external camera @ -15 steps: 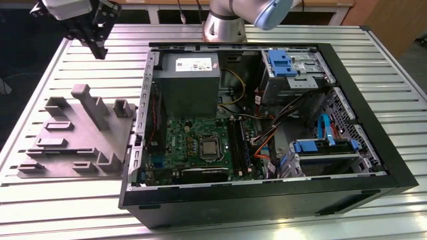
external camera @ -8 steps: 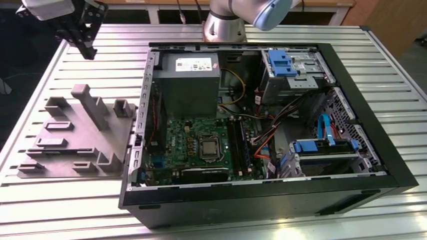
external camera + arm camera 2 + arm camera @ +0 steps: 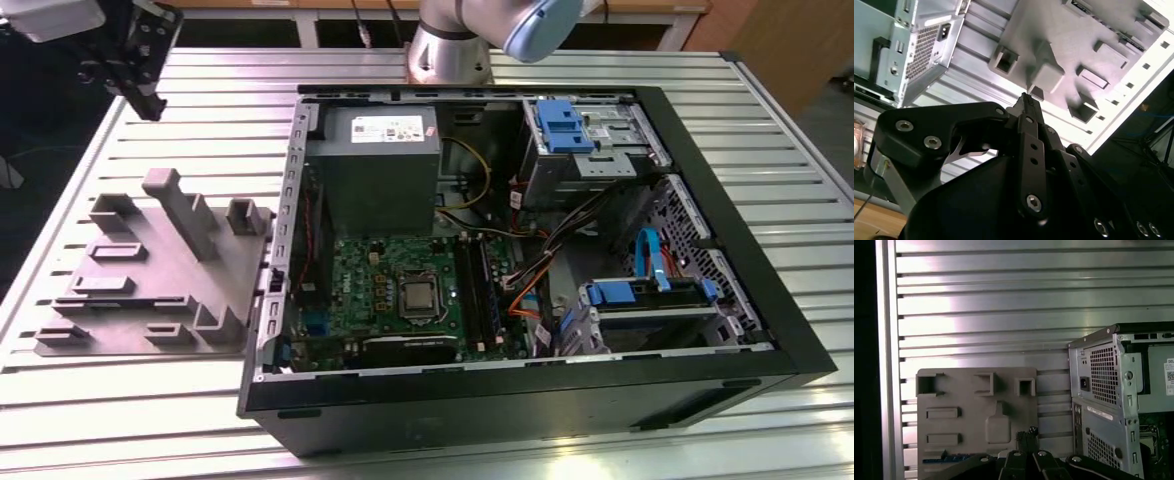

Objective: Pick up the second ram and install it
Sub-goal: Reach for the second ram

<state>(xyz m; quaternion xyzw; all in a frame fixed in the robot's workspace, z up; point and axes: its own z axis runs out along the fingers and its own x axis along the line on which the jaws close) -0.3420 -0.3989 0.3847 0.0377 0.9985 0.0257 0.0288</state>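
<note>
My black gripper (image 3: pixel 147 103) hangs high over the table's far corner at the exterior view's left, well above the grey fixture plate (image 3: pixel 147 270). Its fingers (image 3: pixel 1026 102) meet at the tips with nothing between them. In the first wrist view the gripper (image 3: pixel 1027 432) sits over the plate (image 3: pixel 974 405). A thin blue-green strip (image 3: pixel 944 458) lies in one of the plate's slots and looks like the second ram, partly hidden by the gripper body. The open computer case (image 3: pixel 534 250) lies to the exterior view's right, with the motherboard's long black memory slots (image 3: pixel 477 290) beside the processor (image 3: pixel 420 295).
The case's perforated back panel (image 3: pixel 1104 390) faces the fixture plate. Inside the case are a power supply (image 3: pixel 380 150), blue drive brackets (image 3: pixel 561 125) and loose cables (image 3: pixel 534 270). A tall grey peg rises from the plate. The slatted metal table (image 3: pixel 187 420) surrounds everything.
</note>
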